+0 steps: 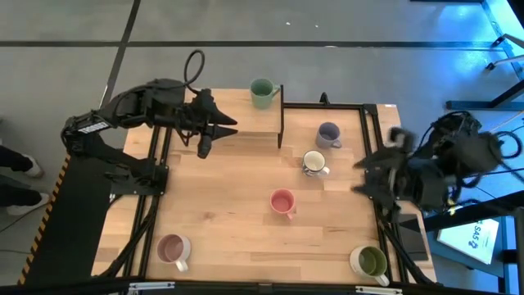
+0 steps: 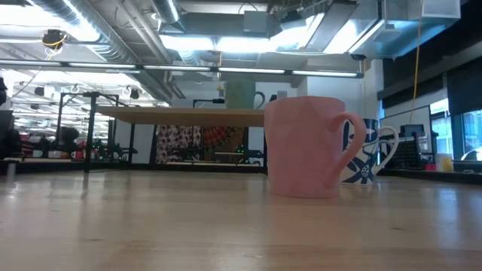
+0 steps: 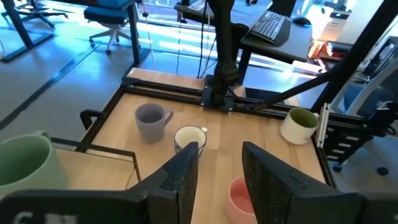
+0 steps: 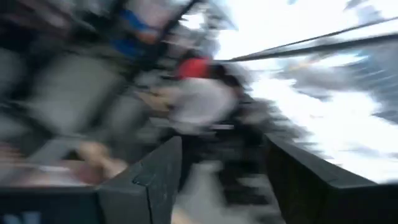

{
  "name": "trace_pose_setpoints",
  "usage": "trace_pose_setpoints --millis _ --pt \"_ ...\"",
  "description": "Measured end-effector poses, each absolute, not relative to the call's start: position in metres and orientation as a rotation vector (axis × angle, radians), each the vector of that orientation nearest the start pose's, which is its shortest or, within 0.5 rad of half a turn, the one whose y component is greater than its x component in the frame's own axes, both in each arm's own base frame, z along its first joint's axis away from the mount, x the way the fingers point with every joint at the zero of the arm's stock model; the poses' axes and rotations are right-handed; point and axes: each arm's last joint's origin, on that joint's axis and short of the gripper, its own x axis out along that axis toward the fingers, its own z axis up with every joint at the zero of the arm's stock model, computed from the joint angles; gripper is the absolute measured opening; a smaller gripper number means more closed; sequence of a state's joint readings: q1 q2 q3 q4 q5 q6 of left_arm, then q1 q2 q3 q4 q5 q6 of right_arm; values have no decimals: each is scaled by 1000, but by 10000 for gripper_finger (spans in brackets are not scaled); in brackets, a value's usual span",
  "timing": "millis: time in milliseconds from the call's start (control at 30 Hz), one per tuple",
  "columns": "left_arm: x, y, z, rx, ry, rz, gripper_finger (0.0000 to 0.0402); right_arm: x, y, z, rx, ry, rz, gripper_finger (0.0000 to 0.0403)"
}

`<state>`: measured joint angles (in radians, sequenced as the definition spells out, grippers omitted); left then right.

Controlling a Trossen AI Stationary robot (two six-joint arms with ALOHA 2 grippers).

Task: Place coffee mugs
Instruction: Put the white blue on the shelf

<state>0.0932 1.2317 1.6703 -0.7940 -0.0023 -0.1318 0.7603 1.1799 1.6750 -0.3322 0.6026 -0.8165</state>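
A pale wooden table (image 1: pixel 237 213) is being viewed from above, set on a grey floor, with a lit workshop room seen behind it. Nearest, a beige-pink mug (image 1: pixel 173 249) is sitting at the left and a cream mug with olive inside (image 1: pixel 369 262) at the right. Mid-table, a pink mug (image 1: pixel 282 202) is standing, then a white patterned mug (image 1: pixel 313 163) and a lavender mug (image 1: pixel 328 134). Farthest, a green mug (image 1: pixel 262 93) is resting on a raised shelf (image 1: pixel 237 115). The left gripper (image 1: pixel 205 146) is being held open and empty over the far left. The right gripper (image 1: pixel 364 175) is being held open, holding nothing, at the right edge.
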Motion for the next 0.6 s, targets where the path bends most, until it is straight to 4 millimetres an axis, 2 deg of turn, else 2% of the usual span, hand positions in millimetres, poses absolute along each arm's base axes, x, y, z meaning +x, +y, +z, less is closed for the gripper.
trace_pose_setpoints --millis 100,233,300,433,533,600 --pt "219 18 477 -145 349 108 119 161 114 525 -449 -31 284 213" --pt "219 16 477 -141 350 95 119 173 108 487 -219 363 304 213" --pt "219 15 477 -140 350 92 119 177 102 463 -202 597 232 213" --pt "218 15 477 -140 356 93 119 178 77 434 -265 971 53 213" --pt "217 15 476 -140 364 93 119 203 63 416 -340 1147 -1 216" --pt "217 15 475 -133 381 93 119 221 57 406 -399 1180 61 222"
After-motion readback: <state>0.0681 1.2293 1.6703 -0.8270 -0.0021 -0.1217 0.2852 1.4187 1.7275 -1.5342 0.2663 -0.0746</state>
